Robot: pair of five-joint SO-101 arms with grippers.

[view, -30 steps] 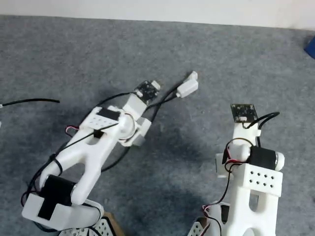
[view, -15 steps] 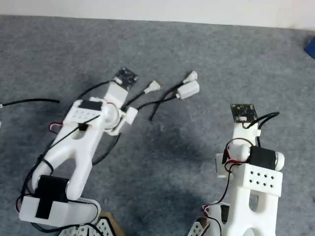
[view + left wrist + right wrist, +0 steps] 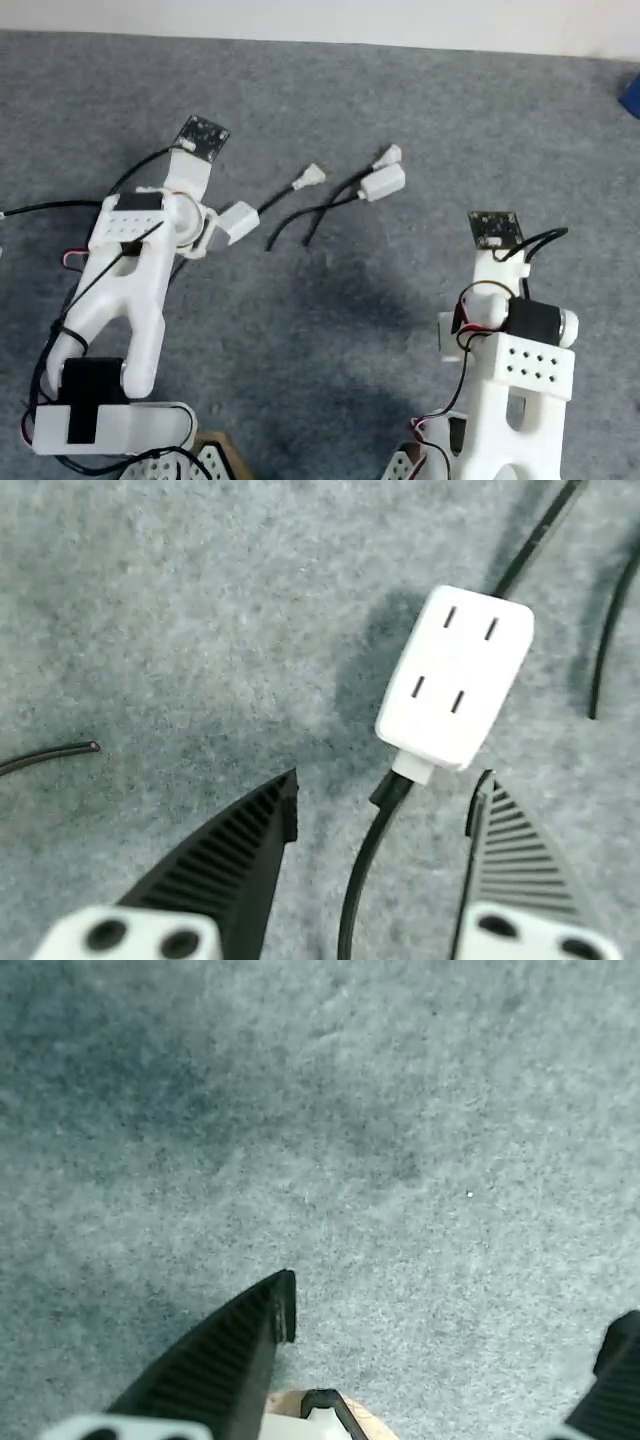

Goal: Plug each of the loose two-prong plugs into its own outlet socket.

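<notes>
The left gripper (image 3: 385, 782) hangs released astride the cable (image 3: 365, 860) just behind the outlet block (image 3: 455, 675), so closing there would probably pinch only cable and tug the block askew

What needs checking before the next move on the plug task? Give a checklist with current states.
1. State of left jaws: ok, open, straddling the cord of the outlet block.
2. Socket slots empty: ok.
3. State of right jaws: ok, open above bare carpet.
4. Plug in grasp: not ok; small plug and farther plug lie loose.
5. Prong direction: cannot tell.
</notes>
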